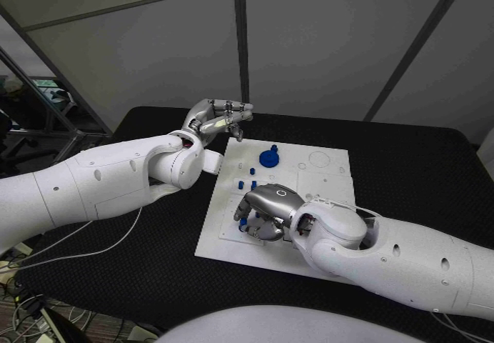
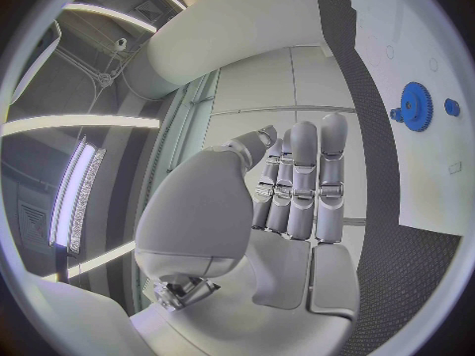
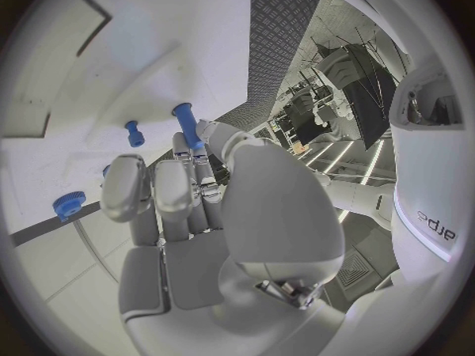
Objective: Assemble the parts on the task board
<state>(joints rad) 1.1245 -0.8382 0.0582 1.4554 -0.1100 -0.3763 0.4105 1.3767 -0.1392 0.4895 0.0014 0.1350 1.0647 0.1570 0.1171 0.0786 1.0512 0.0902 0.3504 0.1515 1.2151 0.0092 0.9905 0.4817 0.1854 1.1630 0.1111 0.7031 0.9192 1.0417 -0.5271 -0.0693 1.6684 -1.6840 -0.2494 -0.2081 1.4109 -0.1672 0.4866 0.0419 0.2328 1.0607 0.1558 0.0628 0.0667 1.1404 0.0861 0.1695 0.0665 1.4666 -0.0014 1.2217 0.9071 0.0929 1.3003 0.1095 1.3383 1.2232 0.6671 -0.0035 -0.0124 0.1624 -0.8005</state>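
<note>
The white task board [image 1: 319,179] lies in the middle of the black table. A blue gear [image 1: 270,157] stands near its far edge, and it also appears in the left wrist view as the blue gear [image 2: 416,107]. Small blue pegs [image 1: 247,184] stand left of centre. My right hand [image 1: 265,211] hovers over the board's near-left part, its fingertips parted above a blue peg [image 3: 188,126]. Another peg [image 3: 134,133] and a blue knurled piece [image 3: 70,206] stand close by. My left hand [image 1: 216,118] hovers over the board's far-left corner, fingers [image 2: 302,182] straight and holding nothing.
The black table [image 1: 412,157] spreads around the board, with bare room on the right and at the front. Cables [image 1: 62,250] hang off the table's left edge. Shallow round recesses [image 1: 321,158] mark the board's far right part.
</note>
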